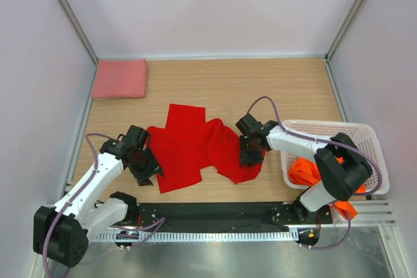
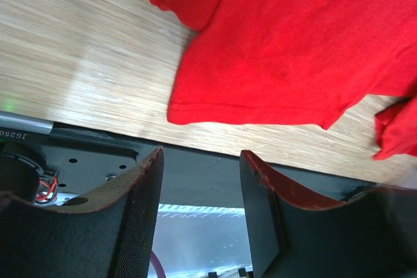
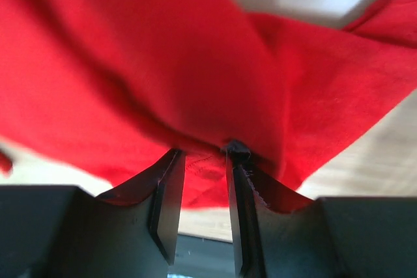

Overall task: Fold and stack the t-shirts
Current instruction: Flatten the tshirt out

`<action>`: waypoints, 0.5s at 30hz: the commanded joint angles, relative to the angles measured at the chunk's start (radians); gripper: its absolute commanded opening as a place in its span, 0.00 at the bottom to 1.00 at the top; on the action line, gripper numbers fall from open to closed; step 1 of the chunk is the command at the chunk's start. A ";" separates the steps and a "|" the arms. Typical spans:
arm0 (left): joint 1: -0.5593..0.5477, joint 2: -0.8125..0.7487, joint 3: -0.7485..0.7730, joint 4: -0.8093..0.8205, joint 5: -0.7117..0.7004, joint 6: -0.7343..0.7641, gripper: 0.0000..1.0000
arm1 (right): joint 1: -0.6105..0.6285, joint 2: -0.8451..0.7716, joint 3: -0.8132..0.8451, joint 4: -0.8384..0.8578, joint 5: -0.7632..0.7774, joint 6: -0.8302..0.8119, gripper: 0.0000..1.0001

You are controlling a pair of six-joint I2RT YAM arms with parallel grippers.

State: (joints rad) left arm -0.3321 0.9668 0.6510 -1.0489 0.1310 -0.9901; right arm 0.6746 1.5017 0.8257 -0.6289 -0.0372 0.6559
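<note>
A bright red t-shirt [image 1: 192, 148] lies spread and rumpled in the middle of the table. My left gripper [image 1: 146, 168] hangs at its near left corner. In the left wrist view that gripper [image 2: 202, 154] is open with nothing between its fingers, and the shirt's hem [image 2: 260, 112] lies just beyond the tips. My right gripper [image 1: 250, 153] is down on the shirt's bunched right side. It is partly closed, with a fold of red cloth [image 3: 208, 174] between the fingertips. A folded salmon pink t-shirt [image 1: 119, 78] lies at the back left. Orange t-shirts [image 1: 306, 170] sit in the basket.
The white lattice basket [image 1: 365, 135] stands at the right edge, with orange cloth spilling over its near corner [image 1: 345, 209]. A black rail [image 1: 215, 213] runs along the table's near edge. Walls close in the left, back and right sides.
</note>
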 commanded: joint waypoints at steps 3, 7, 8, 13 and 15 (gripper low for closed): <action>-0.004 0.012 -0.036 0.032 -0.004 -0.002 0.51 | -0.095 0.141 0.186 0.034 0.114 -0.096 0.38; -0.016 0.036 -0.073 0.070 0.002 -0.015 0.48 | -0.115 0.212 0.369 -0.064 0.155 -0.154 0.40; -0.022 0.036 -0.080 0.085 0.001 -0.022 0.47 | -0.112 0.204 0.404 -0.077 0.155 -0.160 0.42; -0.100 0.050 -0.106 0.156 0.009 -0.093 0.45 | -0.101 0.137 0.414 -0.166 0.169 -0.176 0.48; -0.163 0.078 -0.085 0.176 -0.014 -0.133 0.45 | -0.098 0.068 0.380 -0.179 0.181 -0.168 0.50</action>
State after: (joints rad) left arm -0.4381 1.0206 0.5400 -0.9497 0.1322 -1.0504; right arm 0.5667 1.6749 1.2205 -0.7238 0.0940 0.5072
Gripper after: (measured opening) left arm 0.453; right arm 0.489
